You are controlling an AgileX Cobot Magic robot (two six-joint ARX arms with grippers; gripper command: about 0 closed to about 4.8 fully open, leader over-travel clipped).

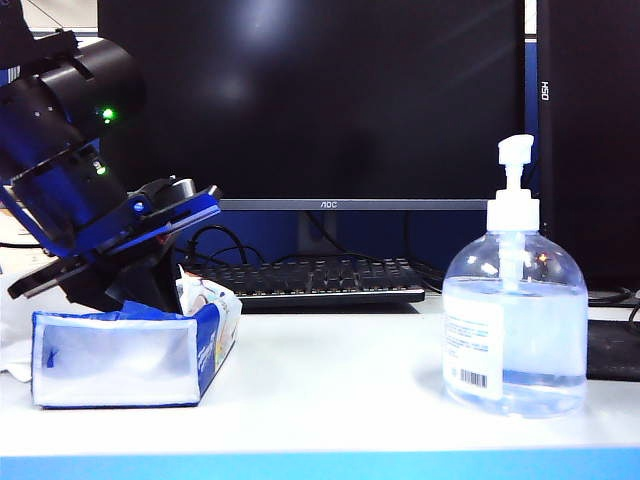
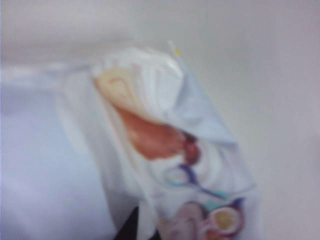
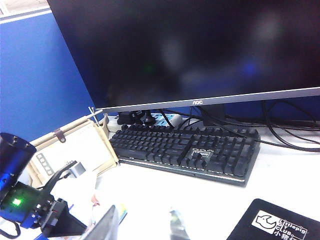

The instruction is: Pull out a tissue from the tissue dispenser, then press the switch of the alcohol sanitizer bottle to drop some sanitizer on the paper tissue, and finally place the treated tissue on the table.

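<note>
White desk (image 1: 330, 385) with a bright blue front edge filled my exterior view, and behind it stood a dark monitor (image 1: 320, 95) with a black keyboard (image 1: 315, 280) at its foot. I saw the tissue dispenser (image 1: 125, 355) lying on the left part of the desk, a soft blue pack with white panels and colourful print at the end nearer the middle. My left gripper (image 1: 165, 280) was tilted down over the top of that pack, its black and blue body hiding the opening. The left wrist view was blurred and showed only the pack's printed wrapper (image 2: 165, 150) very close, so I could not see the fingertips; the jaws were fully closed, but I could not tell whether they had any tissue between them. I could not make out a drawn tissue in any view. Well apart, on the right part of the desk, the alcohol sanitizer bottle (image 1: 515, 320) stood upright with clear gel inside, a white barcode label, and its white switch (image 1: 515, 152) on top with nothing touching it. My right gripper showed only its fingertips, at the bottom of its own wrist view; its jaws stood wide open. Its wrist camera looked across the keyboard (image 3: 192, 152), a desk calendar (image 3: 75, 150) and a black mouse pad (image 3: 277, 222).
</note>
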